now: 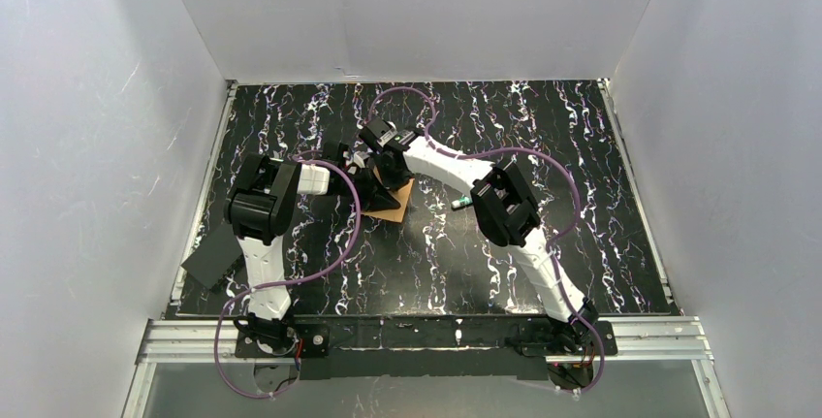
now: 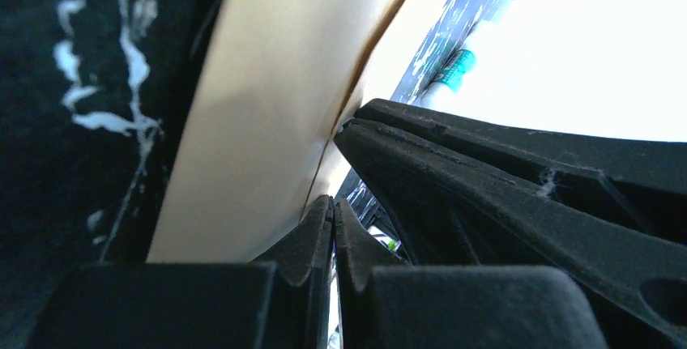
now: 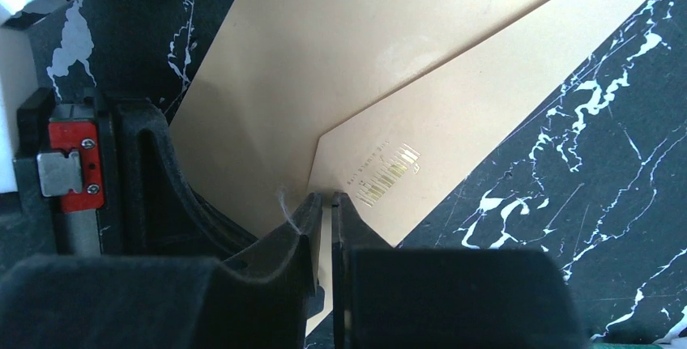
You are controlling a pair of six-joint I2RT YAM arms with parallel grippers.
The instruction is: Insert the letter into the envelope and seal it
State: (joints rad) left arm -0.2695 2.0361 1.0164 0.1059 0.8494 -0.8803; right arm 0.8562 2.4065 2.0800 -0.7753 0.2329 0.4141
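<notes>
Both arms are meeting over the middle of the marbled black table (image 1: 504,263), working on the envelope (image 3: 340,65), which is lying flat there just near of the two wrists. The right gripper (image 3: 324,213) is clamping down on the envelope's edge beside the tip of the triangular flap (image 3: 454,122); a sliver of tan paper is showing between its fingers. The left gripper (image 2: 333,221) is pressing its jaws together too, with the envelope's fold line running straight into the tips, so it appears to be pinching the same paper from the left. The letter is not showing in any view. It is probably sitting inside already, though that cannot be confirmed.

The main danger is coming from two grips pulling on one thin sheet. If the arms are drawing apart or twisting unevenly, the paper is likely to tear or crumple at the pinch points. The grippers are crowding each other, nearly touching, so a small sideways move is risking a collision. If the flap is being dragged instead of pressed flat, it may crease crooked and fail to seal. The envelope is not being held down elsewhere, so it could slide or lift off the table, letting any sheet inside slip out.
</notes>
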